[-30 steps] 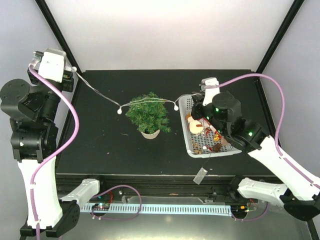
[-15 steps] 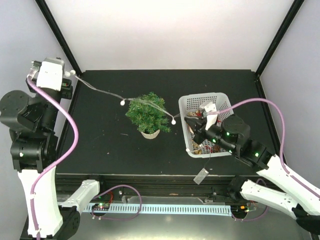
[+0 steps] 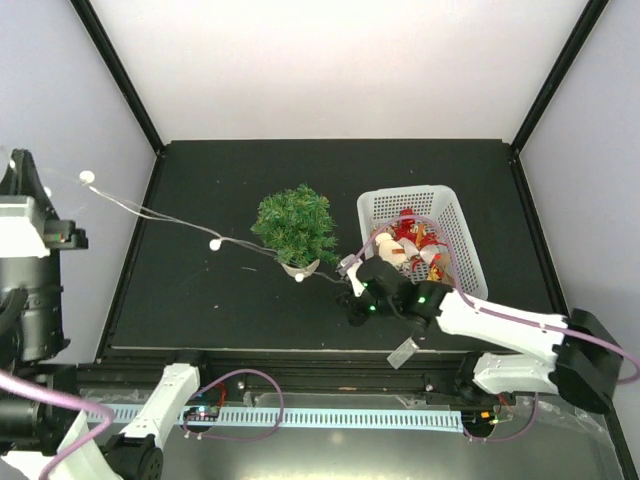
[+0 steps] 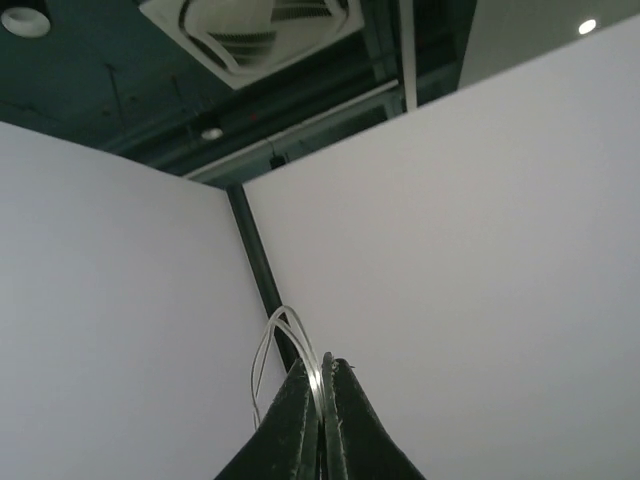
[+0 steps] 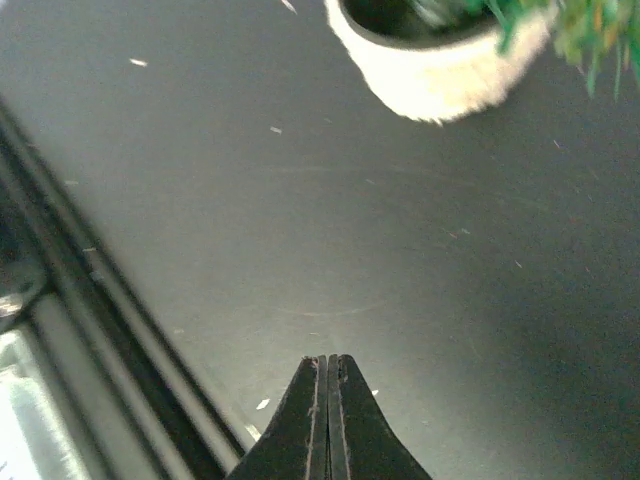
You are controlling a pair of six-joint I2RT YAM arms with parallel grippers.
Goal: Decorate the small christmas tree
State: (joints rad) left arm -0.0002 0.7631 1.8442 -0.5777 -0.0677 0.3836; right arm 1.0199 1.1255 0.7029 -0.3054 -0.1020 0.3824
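The small christmas tree [image 3: 295, 222] stands mid-table in its whitish pot [image 3: 300, 266], which also shows blurred at the top of the right wrist view [image 5: 440, 75]. A thin wire light string [image 3: 160, 218] with white beads runs from the far left, past the pot's front, toward my right gripper [image 3: 343, 283]. My left gripper [image 4: 322, 365] points up at the ceiling, raised off the table's left side, shut on a loop of that light string [image 4: 290, 335]. The right gripper [image 5: 328, 362] hovers low over the table, right of the pot, shut, with no wire showing between its fingers.
A white perforated basket [image 3: 455, 215] of red and white ornaments sits right of the tree. A small grey battery box [image 3: 402, 350] hangs on a wire at the table's front edge. The front rail [image 5: 90, 300] lies close to the right gripper, on the robot's side.
The left arm swung left and lifted, dragging the light string off the treetop down to the pot's front. The right arm left the basket and dropped low beside the pot.
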